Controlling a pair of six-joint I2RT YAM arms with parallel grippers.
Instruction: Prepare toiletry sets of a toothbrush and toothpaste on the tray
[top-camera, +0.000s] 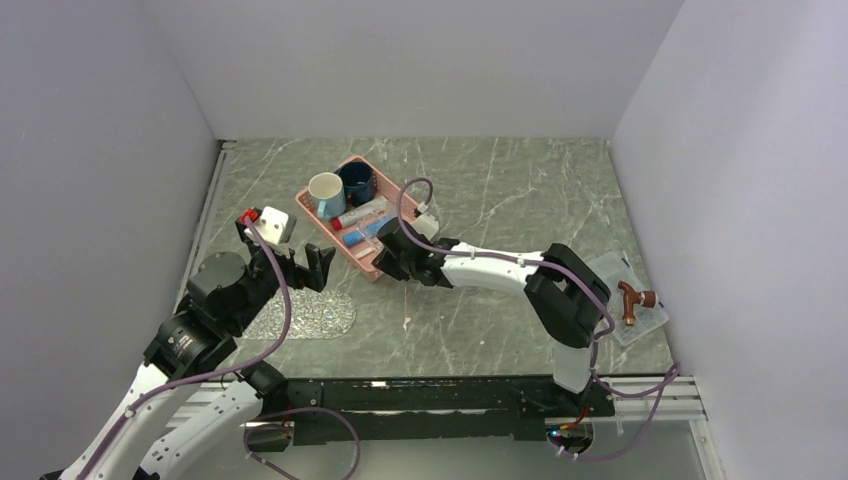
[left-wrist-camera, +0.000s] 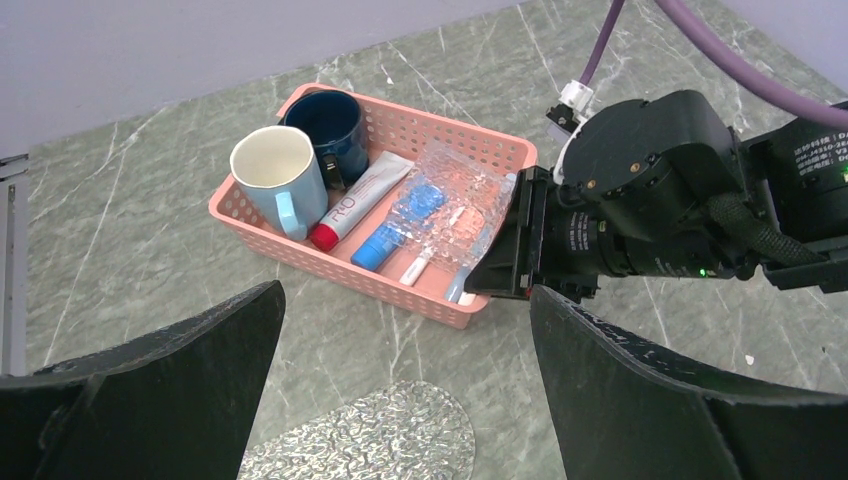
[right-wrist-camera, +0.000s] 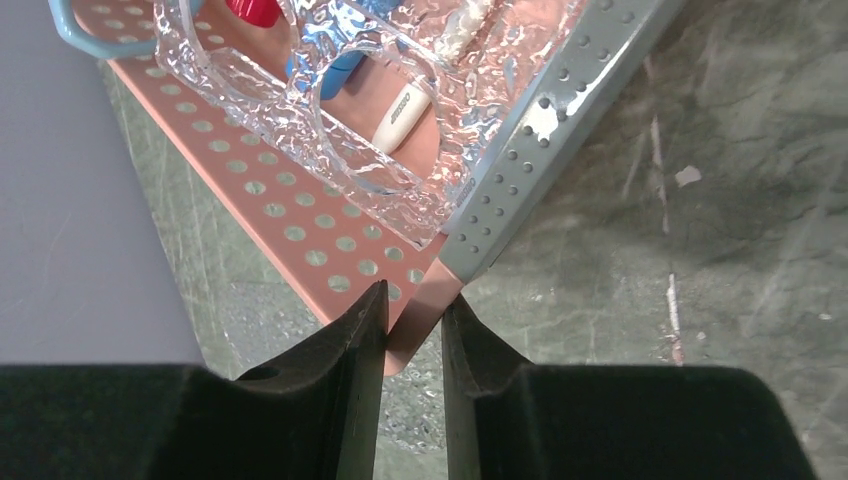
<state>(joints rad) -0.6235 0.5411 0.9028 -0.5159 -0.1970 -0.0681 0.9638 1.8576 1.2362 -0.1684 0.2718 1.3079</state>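
The white toothpaste (left-wrist-camera: 365, 195) reads "RO".

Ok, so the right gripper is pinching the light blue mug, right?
Not quite. The right gripper is pinching the basket by its pink wall at a corner, not the mug. The right wrist view shows the wall between its fingers. The mug stands at the basket's other end, with no gripper touching it.
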